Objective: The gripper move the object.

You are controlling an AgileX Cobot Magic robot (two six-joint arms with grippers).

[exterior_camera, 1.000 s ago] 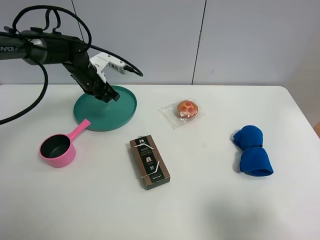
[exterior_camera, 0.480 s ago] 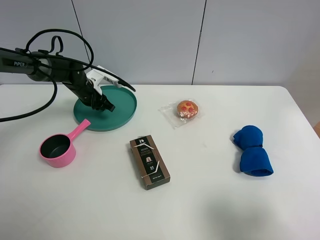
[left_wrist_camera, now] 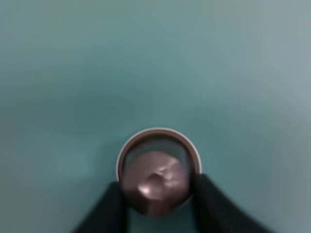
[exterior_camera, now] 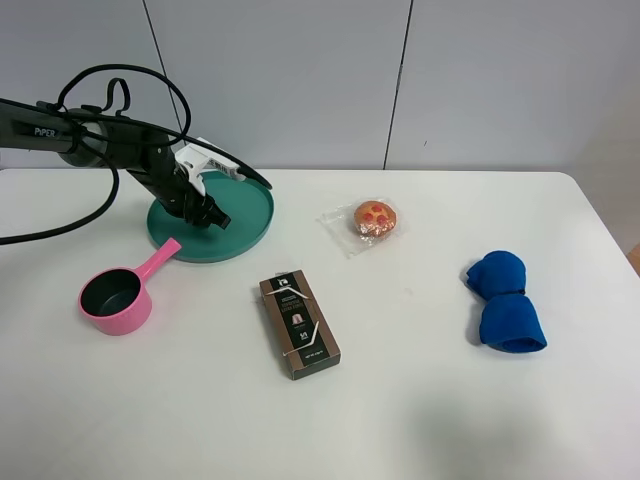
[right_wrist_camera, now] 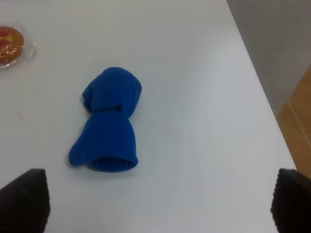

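My left gripper (exterior_camera: 213,217) is low over the round green plate (exterior_camera: 240,232) at the table's back left. In the left wrist view the gripper (left_wrist_camera: 158,193) has its two black fingers (left_wrist_camera: 112,201) pressed on either side of the object, a tiny dark metallic coffee capsule (left_wrist_camera: 156,175) with a pale rim. The capsule is at or just above the plate's green surface (left_wrist_camera: 146,58); I cannot tell whether it touches. The capsule is hidden in the exterior high view. My right gripper (right_wrist_camera: 158,201) is open and empty above the table's right side, and out of the exterior high view.
A pink ladle with a black bowl (exterior_camera: 115,297) lies in front of the plate. A brown capsule box (exterior_camera: 299,324) lies at the table's middle. A wrapped cookie (exterior_camera: 375,219) is behind it. A blue cloth (exterior_camera: 505,302) (right_wrist_camera: 109,121) lies on the right.
My left arm has come down, bringing the gripper from above the plate's far side down close to its surface. Nothing else has moved.
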